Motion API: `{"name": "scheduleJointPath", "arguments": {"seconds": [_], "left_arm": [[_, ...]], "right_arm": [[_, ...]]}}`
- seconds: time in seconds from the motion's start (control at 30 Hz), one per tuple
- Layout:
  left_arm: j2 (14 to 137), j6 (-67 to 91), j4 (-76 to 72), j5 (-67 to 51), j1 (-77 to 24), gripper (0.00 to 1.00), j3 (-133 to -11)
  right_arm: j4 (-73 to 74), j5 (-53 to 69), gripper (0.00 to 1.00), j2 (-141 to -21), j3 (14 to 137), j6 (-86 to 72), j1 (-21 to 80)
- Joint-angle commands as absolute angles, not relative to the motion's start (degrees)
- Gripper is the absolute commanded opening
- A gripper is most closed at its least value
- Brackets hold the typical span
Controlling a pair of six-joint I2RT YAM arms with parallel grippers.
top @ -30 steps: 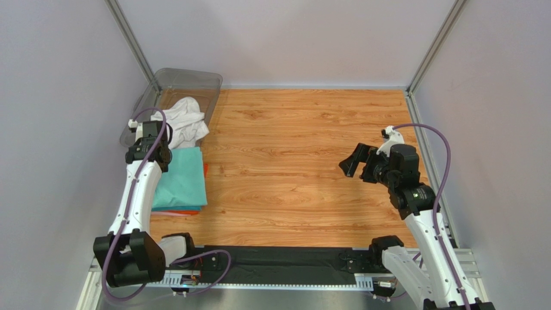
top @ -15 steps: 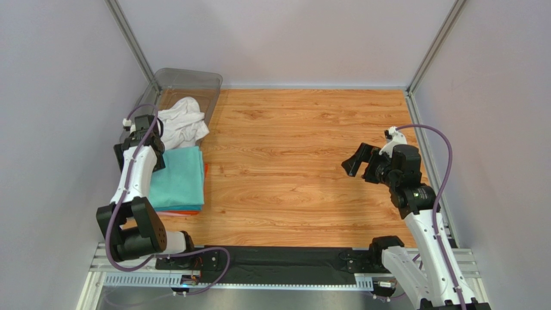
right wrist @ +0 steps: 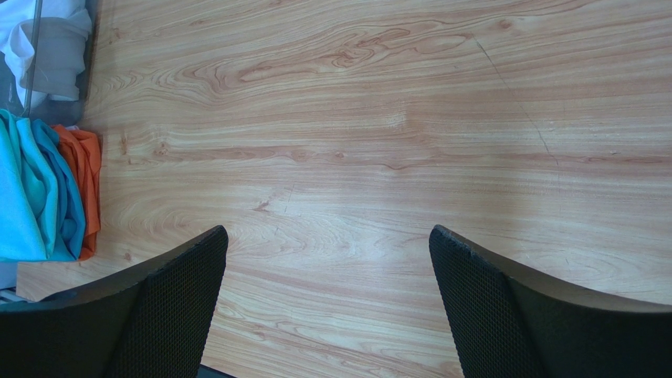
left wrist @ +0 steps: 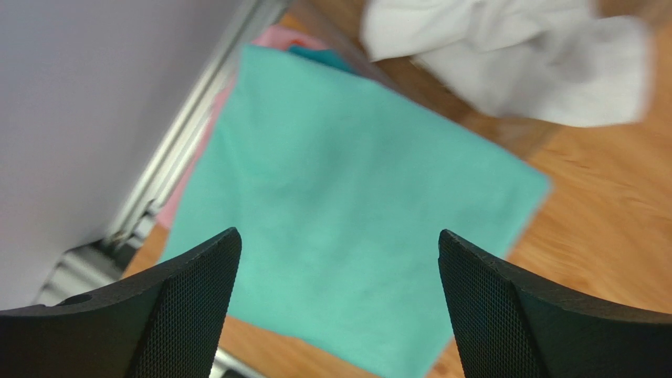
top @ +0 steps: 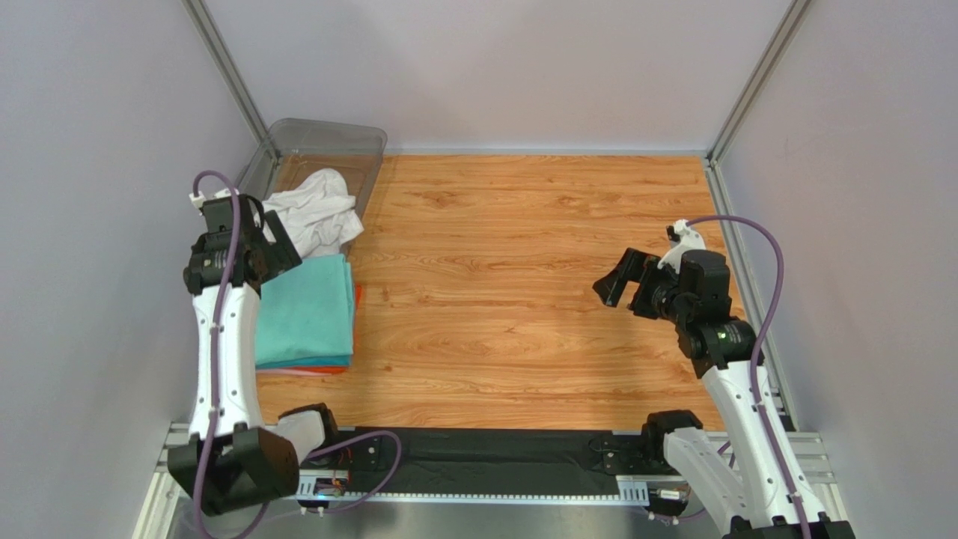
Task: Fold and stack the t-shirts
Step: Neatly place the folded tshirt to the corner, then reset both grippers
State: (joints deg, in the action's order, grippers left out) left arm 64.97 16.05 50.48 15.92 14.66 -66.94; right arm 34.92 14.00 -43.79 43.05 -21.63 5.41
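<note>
A folded mint-green t-shirt (top: 312, 305) tops a stack at the table's left edge; pink (left wrist: 199, 153), teal-blue (right wrist: 65, 193) and orange (right wrist: 85, 177) t-shirts show at its edges. A crumpled white t-shirt (top: 318, 213) lies half in the clear bin, just beyond the stack. My left gripper (top: 268, 249) hovers open above the stack's far left corner; between its fingers (left wrist: 337, 233) only the mint cloth shows below. My right gripper (top: 625, 280) hangs open over bare wood at the right (right wrist: 327, 230), holding nothing.
The clear plastic bin (top: 328, 130) stands in the far left corner against the wall. Grey walls and metal posts close the table on three sides. A black strip with the arm bases runs along the near edge (top: 495, 455).
My left gripper has opened from shut and has risen a little and moved slightly farther back, still above the mint t-shirt. The right arm has hardly moved.
</note>
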Motion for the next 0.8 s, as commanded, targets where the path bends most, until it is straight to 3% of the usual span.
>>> {"name": "scheduleJointPath", "arguments": {"seconds": [0.0, 0.17, 0.47, 0.77], "left_arm": [[57.2, 20.4, 46.6, -4.5, 14.2, 1.0, -66.5], [51.9, 25.2, 41.5, -1.6, 1.2, 1.0, -59.9], [56.6, 30.9, 29.3, 5.0, -21.4, 1.0, -54.1], [50.9, 31.6, 17.5, -1.6, -22.3, 1.0, -41.7]], "right_arm": [[33.3, 13.3, 1.0, -43.6, 43.0, -22.1, 5.1], [32.7, 10.6, 1.0, -44.4, 42.6, -22.7, 5.0], [31.9, 7.3, 1.0, -43.9, 42.3, -22.5, 5.0], [28.6, 4.3, 1.0, -42.5, 38.2, -24.7, 5.0]]}}
